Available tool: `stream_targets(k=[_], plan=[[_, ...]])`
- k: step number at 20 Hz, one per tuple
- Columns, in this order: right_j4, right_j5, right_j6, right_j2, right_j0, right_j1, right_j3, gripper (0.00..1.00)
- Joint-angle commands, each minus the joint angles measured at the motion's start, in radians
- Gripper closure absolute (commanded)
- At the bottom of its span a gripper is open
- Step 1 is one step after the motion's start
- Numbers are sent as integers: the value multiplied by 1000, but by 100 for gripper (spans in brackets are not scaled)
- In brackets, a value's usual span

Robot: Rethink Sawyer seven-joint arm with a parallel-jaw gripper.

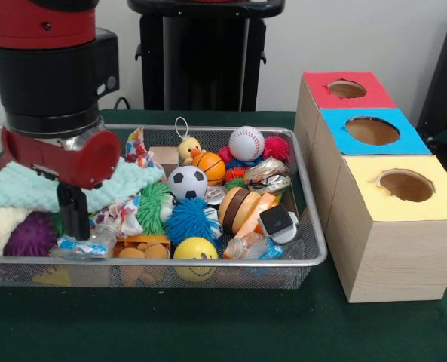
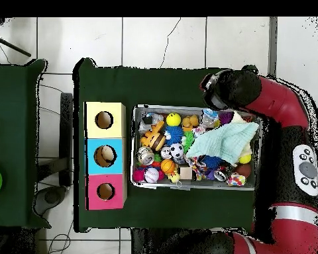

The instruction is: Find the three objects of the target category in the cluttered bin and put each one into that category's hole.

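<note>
Counter (image 1: 208, 324): dark green cloth. Bin (image 1: 313, 260): silver wire mesh. Beside the bin, three pale wood boxes with coloured tops: red box (image 1: 347, 90), blue box (image 1: 371, 130), yellow box (image 1: 406, 185). Inside the bin: black-and-white soccer ball (image 1: 187, 182), white baseball (image 1: 246, 142) with red stitching, orange basketball (image 1: 209, 167) with black lines, yellow smiley ball (image 1: 195, 257), mint-green cloth (image 1: 27, 188), purple spiky ball (image 1: 31, 237), blue spiky ball (image 1: 189, 220).

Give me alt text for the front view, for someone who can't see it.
A red and black robot arm reaches down over the left end of a wire mesh bin crammed with toy balls and clutter. Beside the bin stand three wooden boxes topped red, blue and yellow, each with a round hole.
</note>
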Motion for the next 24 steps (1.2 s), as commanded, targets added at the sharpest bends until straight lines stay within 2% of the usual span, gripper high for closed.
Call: stream_targets(k=[1, 6, 12, 17, 24], plan=[[36, -59, 205, -7, 9, 111, 14, 100], [18, -70, 189, -41, 13, 168, -15, 100], [7, -60, 168, -71, 15, 187, -5, 100], [29, -59, 178, -87, 21, 158, 54, 100], [57, -17, 152, -90, 20, 65, 130, 100]])
